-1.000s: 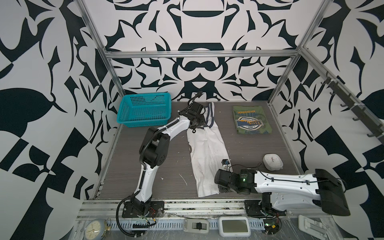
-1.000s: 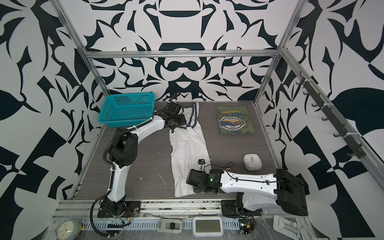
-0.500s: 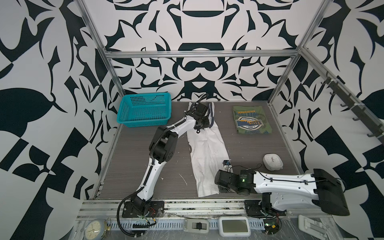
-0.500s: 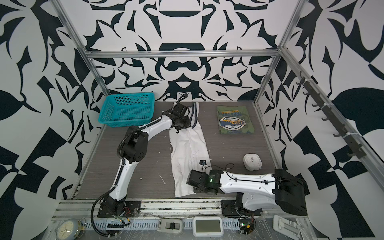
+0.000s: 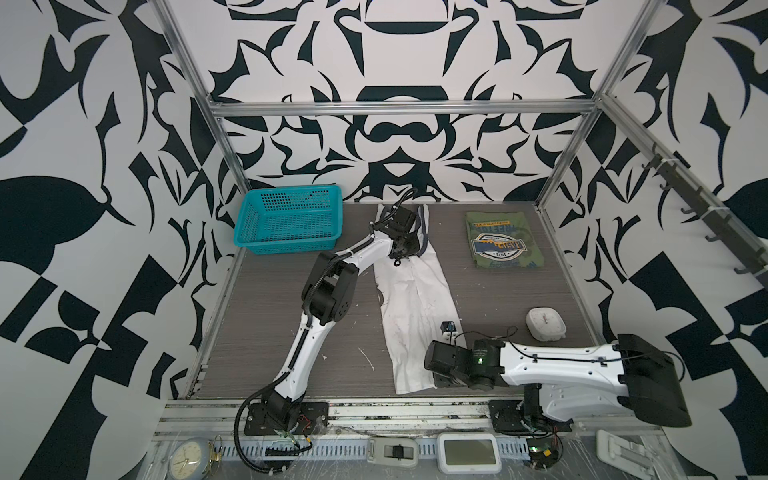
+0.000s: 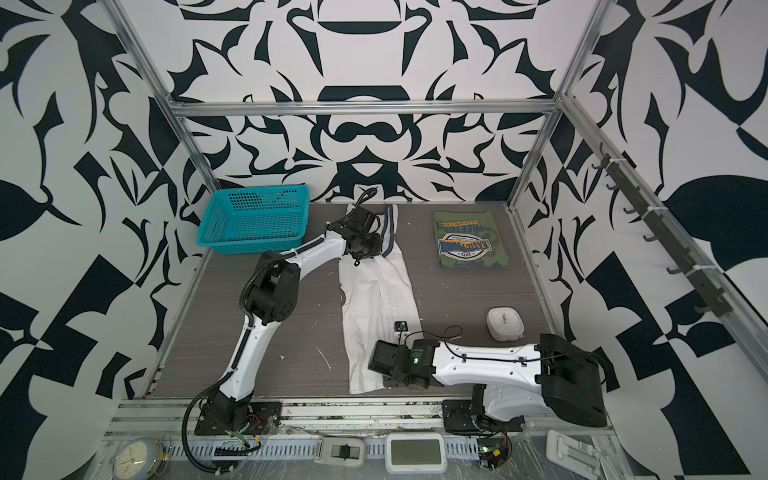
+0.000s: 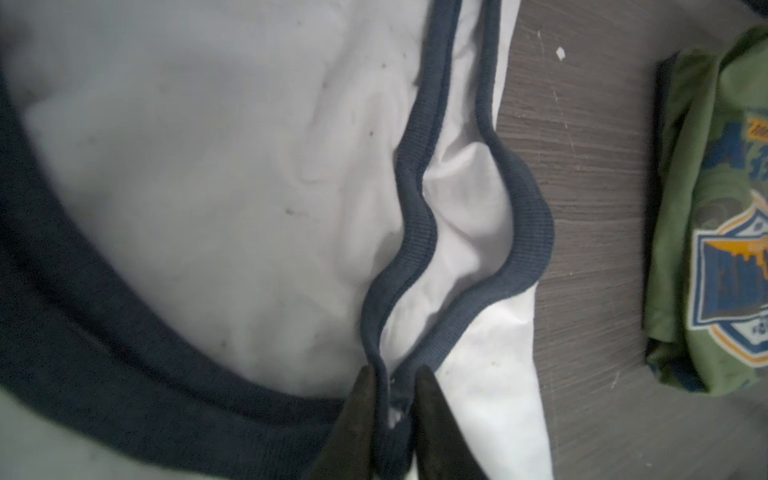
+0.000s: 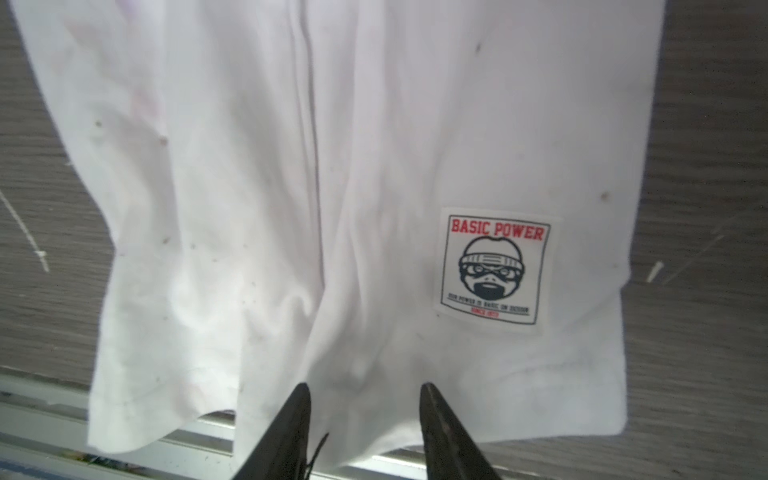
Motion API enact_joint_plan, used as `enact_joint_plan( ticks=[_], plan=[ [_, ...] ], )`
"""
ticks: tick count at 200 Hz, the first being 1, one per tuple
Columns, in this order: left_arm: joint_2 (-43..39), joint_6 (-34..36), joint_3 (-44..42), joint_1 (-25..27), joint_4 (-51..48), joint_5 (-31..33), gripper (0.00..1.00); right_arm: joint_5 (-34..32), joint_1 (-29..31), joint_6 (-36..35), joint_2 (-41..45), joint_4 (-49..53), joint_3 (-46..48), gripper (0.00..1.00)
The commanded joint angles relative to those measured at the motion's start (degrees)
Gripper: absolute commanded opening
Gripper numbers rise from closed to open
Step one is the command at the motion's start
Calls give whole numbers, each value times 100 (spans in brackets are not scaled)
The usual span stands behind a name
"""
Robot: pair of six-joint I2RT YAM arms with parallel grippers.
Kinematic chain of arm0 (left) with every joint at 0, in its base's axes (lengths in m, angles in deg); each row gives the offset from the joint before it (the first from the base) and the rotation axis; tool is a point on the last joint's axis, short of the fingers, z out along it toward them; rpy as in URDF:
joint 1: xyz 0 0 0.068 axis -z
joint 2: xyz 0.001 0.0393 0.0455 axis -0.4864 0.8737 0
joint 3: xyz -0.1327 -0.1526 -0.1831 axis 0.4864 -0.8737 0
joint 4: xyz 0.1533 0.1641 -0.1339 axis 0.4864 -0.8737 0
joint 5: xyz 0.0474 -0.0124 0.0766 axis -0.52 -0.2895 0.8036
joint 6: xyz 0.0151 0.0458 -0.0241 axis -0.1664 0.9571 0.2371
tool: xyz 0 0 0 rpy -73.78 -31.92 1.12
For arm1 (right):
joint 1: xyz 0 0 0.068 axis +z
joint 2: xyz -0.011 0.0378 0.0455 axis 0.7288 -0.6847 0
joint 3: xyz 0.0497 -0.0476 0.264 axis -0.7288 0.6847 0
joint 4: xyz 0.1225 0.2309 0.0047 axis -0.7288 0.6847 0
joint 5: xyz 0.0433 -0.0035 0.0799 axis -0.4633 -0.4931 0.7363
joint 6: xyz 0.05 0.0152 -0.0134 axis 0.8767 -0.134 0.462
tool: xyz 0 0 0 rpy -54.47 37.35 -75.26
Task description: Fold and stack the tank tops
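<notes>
left gripper (image 7: 395, 395) pinches the navy armhole trim at the far end of the white tank top (image 5: 415, 307), which lies in a long strip down the middle of the table (image 5: 270, 316). right gripper (image 8: 365, 411) has its jaws spread over the near hem, gripping nothing. olive tank top (image 5: 502, 241) lies folded at far right, apart from it.

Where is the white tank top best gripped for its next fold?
Probably the hem, taken low from the front: the white tank top lies flat as a long narrow strip, and that short end lies nearest the robot, its edge exposed.
</notes>
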Motion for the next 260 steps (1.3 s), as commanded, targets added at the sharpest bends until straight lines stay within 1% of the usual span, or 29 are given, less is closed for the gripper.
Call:
enact_joint_plan(
  ticks=[1,29,36,40,53,75,106,114,122,124,131,154,184,207,226,229,234,255,260],
  plan=[
    [127,60,162,-2,-66,-28,14,-284,42,-102,146,191,-211,47],
    [109,51,177,-8,-60,-16,8,-149,47,-110,-6,-81,-82,47],
    [117,50,201,-11,-59,-10,6,-149,51,-106,-80,-140,-70,46],
    [125,51,223,-11,-61,-8,6,66,50,-108,-128,-173,-64,45],
    [135,55,261,-21,-63,-12,4,157,48,-97,-269,-243,-70,42],
    [144,18,300,-37,-63,-33,0,173,60,-33,-392,-161,-88,32],
    [128,-9,335,-64,-29,-59,0,42,128,72,-351,40,-12,20],
    [129,-19,366,-79,-42,-86,0,-15,151,74,-312,135,-24,15],
    [127,-28,395,-89,-63,-85,0,-44,197,114,-251,286,-73,7],
    [131,-28,404,-90,-72,-90,0,-209,216,127,-230,325,-84,5],
    [118,-22,439,-90,-97,-67,0,-345,268,134,-150,449,-125,0],
    [52,-54,451,-147,-90,-32,0,-452,361,192,100,663,-120,0],
    [70,-90,556,-221,-103,2,0,-415,441,192,241,615,-8,0],
    [189,-60,660,-231,-199,27,0,-265,486,65,103,422,-8,0],
    [330,-54,719,-240,-252,32,0,-149,486,-16,-142,30,44,0],
    [351,-54,714,-240,-254,36,0,43,486,-27,-199,-17,47,0],
    [384,-63,707,-246,-250,33,0,108,486,-66,-268,-87,38,0],
    [530,-72,806,-248,-346,19,0,134,486,-216,-495,-14,-132,0],
    [547,-72,837,-248,-375,4,2,119,486,-210,-506,14,-147,3]
  ],
)
